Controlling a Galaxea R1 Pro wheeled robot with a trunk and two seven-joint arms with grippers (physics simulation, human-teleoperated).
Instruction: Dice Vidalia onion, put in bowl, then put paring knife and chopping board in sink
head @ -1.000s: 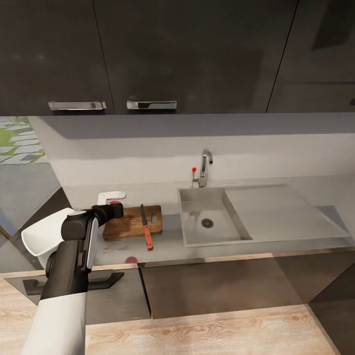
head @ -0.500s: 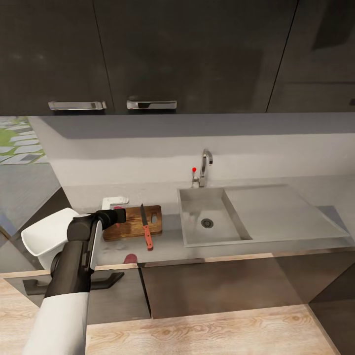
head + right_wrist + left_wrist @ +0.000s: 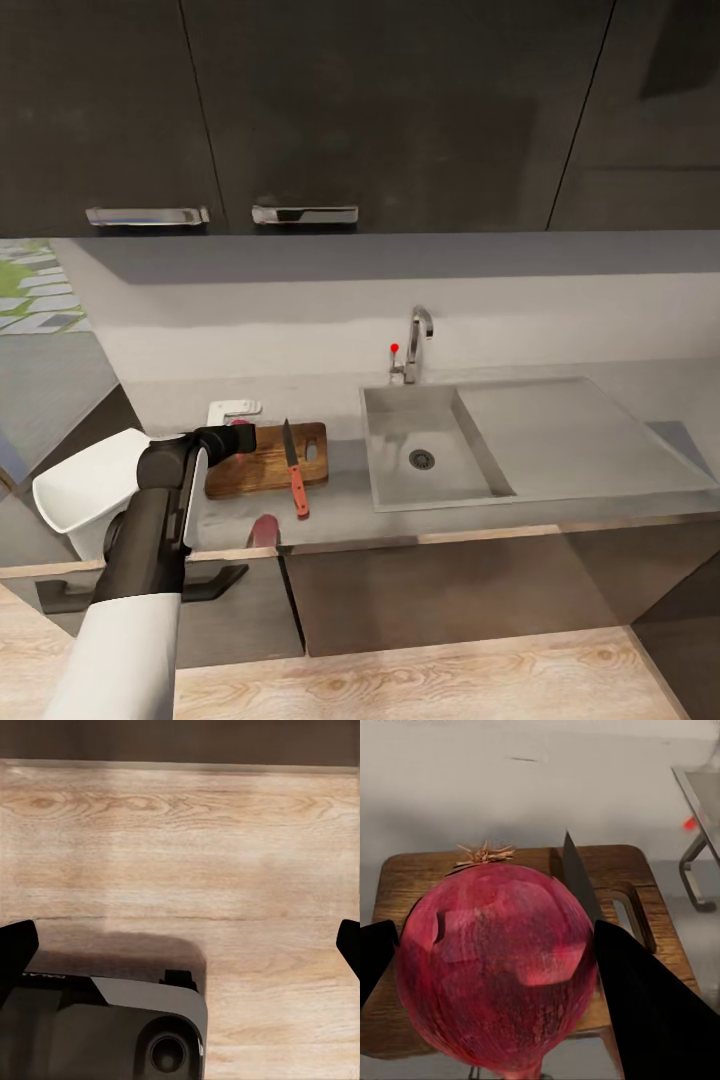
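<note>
While gripping the round red-skinned onion (image 3: 499,964) between both jaws, root tuft facing the brown wooden chopping board (image 3: 529,874), hovers left gripper (image 3: 499,967); right gripper (image 3: 180,945) spread open.

Onion (image 3: 499,967) between fingers (image 3: 649,1012), above chopping board (image 3: 637,870)

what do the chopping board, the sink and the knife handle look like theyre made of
Chopping board: wood, brown with visible grain, matte. Sink: likely stainless steel, grey with a dull sheen. Paring knife handle: smooth red, probably plastic; too small to be sure.
</note>
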